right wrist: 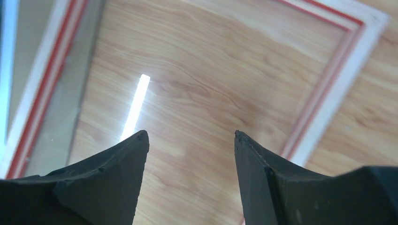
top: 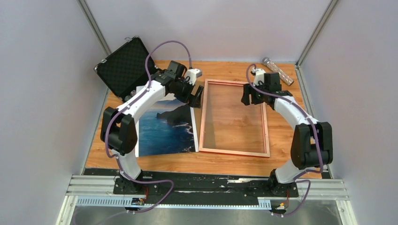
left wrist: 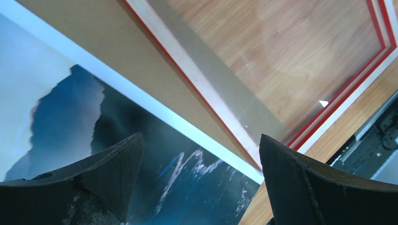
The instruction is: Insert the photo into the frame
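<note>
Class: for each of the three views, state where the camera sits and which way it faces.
Top: above and behind the arms, facing down at the table; both arms, photo, frame show.
Left wrist: faces down past the open left gripper at photo and frame edge.
Right wrist: faces down past the open right gripper through the frame.
Shared: all see the frame.

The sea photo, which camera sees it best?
The top view: the photo lies face up, nearly whole, only its far part under the left arm. The left wrist view shows only a close-up piece; the right wrist view shows just a bluish sliver, perhaps its edge.
</note>
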You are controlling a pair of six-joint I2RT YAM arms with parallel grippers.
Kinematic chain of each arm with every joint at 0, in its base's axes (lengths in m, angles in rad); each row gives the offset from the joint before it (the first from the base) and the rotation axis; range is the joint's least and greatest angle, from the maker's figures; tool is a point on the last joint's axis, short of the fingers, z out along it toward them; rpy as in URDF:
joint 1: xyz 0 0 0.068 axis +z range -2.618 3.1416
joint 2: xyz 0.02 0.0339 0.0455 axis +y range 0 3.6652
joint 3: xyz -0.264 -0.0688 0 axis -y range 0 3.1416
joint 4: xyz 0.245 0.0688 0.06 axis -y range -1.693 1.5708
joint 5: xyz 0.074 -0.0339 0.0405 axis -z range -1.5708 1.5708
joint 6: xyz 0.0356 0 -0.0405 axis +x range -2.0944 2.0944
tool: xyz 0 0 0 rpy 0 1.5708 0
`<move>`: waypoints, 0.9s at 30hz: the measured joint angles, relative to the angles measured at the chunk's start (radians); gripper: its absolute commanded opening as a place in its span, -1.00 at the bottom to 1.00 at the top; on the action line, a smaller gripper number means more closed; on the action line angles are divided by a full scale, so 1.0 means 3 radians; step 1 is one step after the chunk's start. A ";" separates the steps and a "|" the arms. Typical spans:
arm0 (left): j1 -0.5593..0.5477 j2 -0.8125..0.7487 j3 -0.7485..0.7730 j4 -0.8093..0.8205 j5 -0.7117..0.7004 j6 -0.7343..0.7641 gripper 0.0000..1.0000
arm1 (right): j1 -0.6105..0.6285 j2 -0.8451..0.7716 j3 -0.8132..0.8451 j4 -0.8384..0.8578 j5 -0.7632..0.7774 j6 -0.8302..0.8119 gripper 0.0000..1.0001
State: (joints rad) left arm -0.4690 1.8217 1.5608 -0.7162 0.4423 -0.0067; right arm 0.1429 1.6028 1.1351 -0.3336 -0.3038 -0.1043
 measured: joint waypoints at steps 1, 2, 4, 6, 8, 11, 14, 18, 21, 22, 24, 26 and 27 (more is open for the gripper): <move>0.0000 -0.0057 -0.0025 -0.0010 -0.0069 0.0053 1.00 | -0.0083 -0.0055 -0.0065 0.0000 0.0018 0.0009 0.32; 0.0000 -0.0116 -0.0033 -0.0017 -0.0098 0.0071 1.00 | -0.0168 -0.0093 -0.0120 -0.0006 0.0041 0.0018 0.32; 0.0000 -0.0237 -0.0081 -0.0017 -0.0203 0.0155 1.00 | -0.0341 -0.0144 -0.0226 -0.0010 0.0079 0.0020 0.31; 0.0001 -0.0352 -0.0160 -0.0017 -0.0287 0.0221 1.00 | -0.0512 -0.0174 -0.0326 -0.0020 0.0120 0.0019 0.28; 0.0000 -0.0476 -0.0278 -0.0001 -0.0367 0.0285 1.00 | -0.0643 -0.0175 -0.0397 -0.0024 0.0151 0.0019 0.24; 0.0000 -0.0636 -0.0455 -0.0001 -0.0473 0.0364 1.00 | -0.0806 -0.0174 -0.0497 -0.0033 0.0174 0.0019 0.17; 0.0000 -0.0783 -0.0601 -0.0004 -0.0567 0.0430 1.00 | -0.0877 -0.0173 -0.0558 -0.0047 0.0161 0.0020 0.10; 0.0000 -0.0905 -0.0704 0.0005 -0.0624 0.0473 1.00 | -0.0924 -0.0122 -0.0575 -0.0045 0.0126 0.0032 0.00; 0.0000 -0.0938 -0.0763 0.0010 -0.0636 0.0481 1.00 | -0.0949 -0.0034 -0.0576 -0.0046 0.0104 0.0038 -0.05; 0.0000 -0.0945 -0.0785 0.0009 -0.0637 0.0481 1.00 | -0.0958 -0.0004 -0.0576 -0.0046 0.0100 0.0042 -0.06; 0.0000 -0.0955 -0.0819 0.0011 -0.0637 0.0481 1.00 | -0.0974 0.0046 -0.0577 -0.0047 0.0094 0.0045 -0.06; 0.0000 -0.0965 -0.0838 0.0013 -0.0637 0.0481 1.00 | -0.0987 0.0089 -0.0577 -0.0047 0.0084 0.0045 -0.08; 0.0000 -0.0974 -0.0844 0.0013 -0.0637 0.0479 1.00 | -0.0991 0.0109 -0.0577 -0.0046 0.0083 0.0043 -0.10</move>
State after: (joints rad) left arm -0.4690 1.5295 1.3075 -0.7124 0.2512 0.1371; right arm -0.1543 1.6356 0.9619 -0.3473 -0.2790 -0.0914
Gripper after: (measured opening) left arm 0.997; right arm 0.468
